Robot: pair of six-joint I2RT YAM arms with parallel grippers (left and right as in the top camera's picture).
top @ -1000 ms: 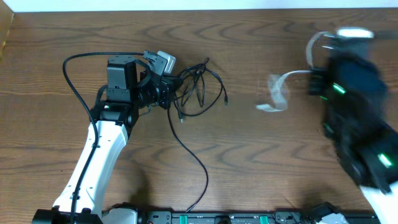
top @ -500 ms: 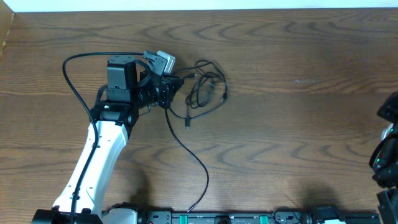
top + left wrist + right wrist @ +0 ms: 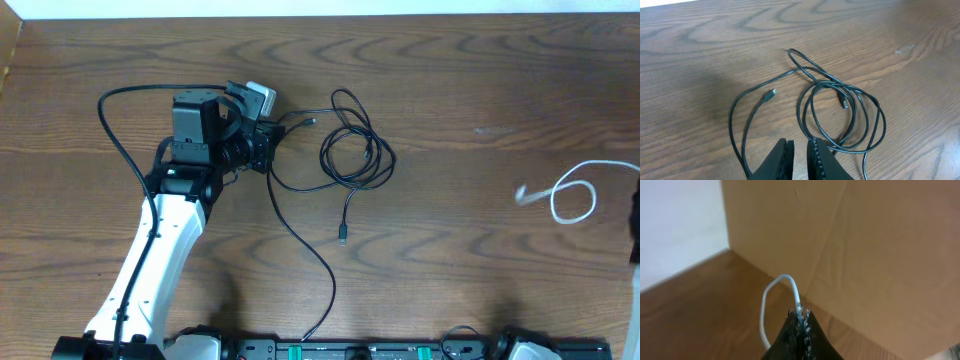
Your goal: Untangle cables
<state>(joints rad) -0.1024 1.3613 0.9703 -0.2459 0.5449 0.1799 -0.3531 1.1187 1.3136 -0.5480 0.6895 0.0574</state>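
The white cable [image 3: 572, 195] has come clear of the black cables [image 3: 356, 158] and is now at the far right edge of the desk [image 3: 470, 290]. The black ones have relaxed into loose loops just beside the left fingers [image 3: 800, 150], so the separation looks largely done. Only the left wrist view shows those fingers parted a crack on nothing; only the right wrist view shows the right fingers [image 3: 799, 322] clamped on the white cable.
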